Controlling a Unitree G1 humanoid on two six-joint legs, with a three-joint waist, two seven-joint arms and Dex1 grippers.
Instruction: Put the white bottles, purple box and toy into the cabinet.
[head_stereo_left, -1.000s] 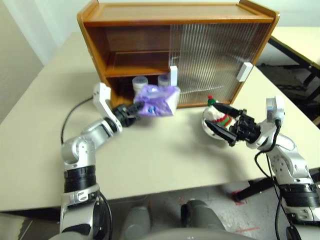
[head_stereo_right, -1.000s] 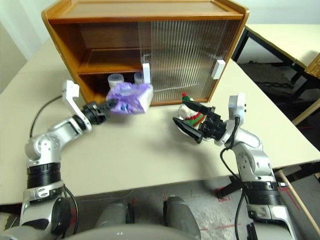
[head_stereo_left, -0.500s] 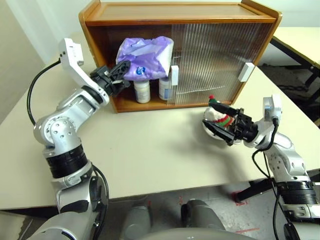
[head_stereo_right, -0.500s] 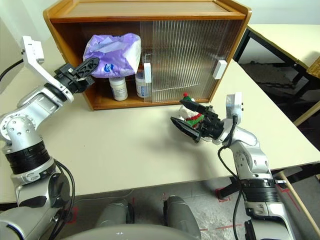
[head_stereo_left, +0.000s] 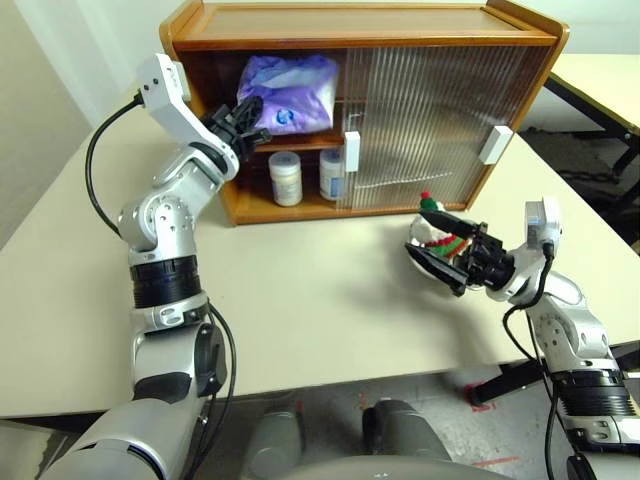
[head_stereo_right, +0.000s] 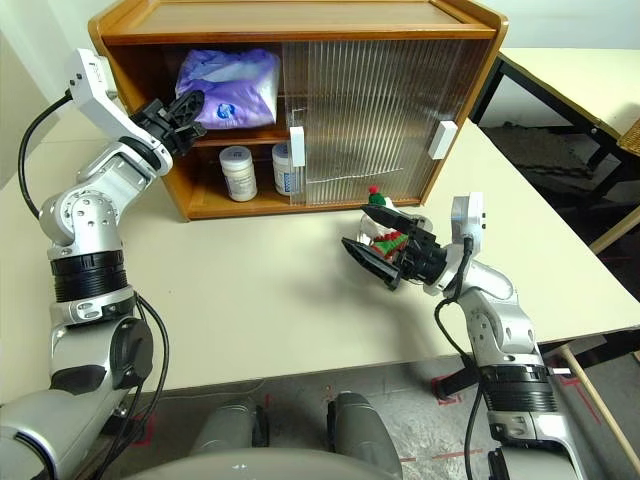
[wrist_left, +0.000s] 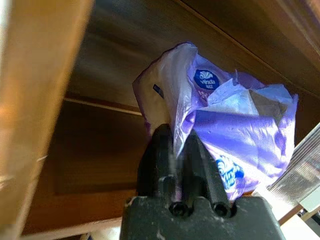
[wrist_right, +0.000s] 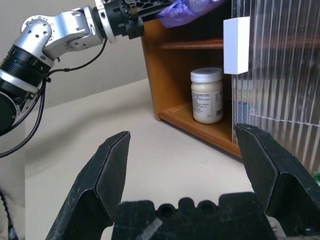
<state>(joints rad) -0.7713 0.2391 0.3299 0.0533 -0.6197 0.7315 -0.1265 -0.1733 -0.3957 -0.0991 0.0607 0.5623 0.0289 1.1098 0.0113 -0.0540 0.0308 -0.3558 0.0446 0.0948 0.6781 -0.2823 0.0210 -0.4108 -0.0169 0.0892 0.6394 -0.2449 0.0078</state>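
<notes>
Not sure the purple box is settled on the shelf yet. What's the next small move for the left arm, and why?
Probably open the left gripper fully and draw back: the purple box already sits on the cabinet's upper shelf, fingers pinching its wrapper.

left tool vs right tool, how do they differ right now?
The left tool is raised to the cabinet's upper shelf, fingers close together on the purple box. The right tool hangs low over the table, jaws wide, empty, beside the toy. Both have two black fingers.
</notes>
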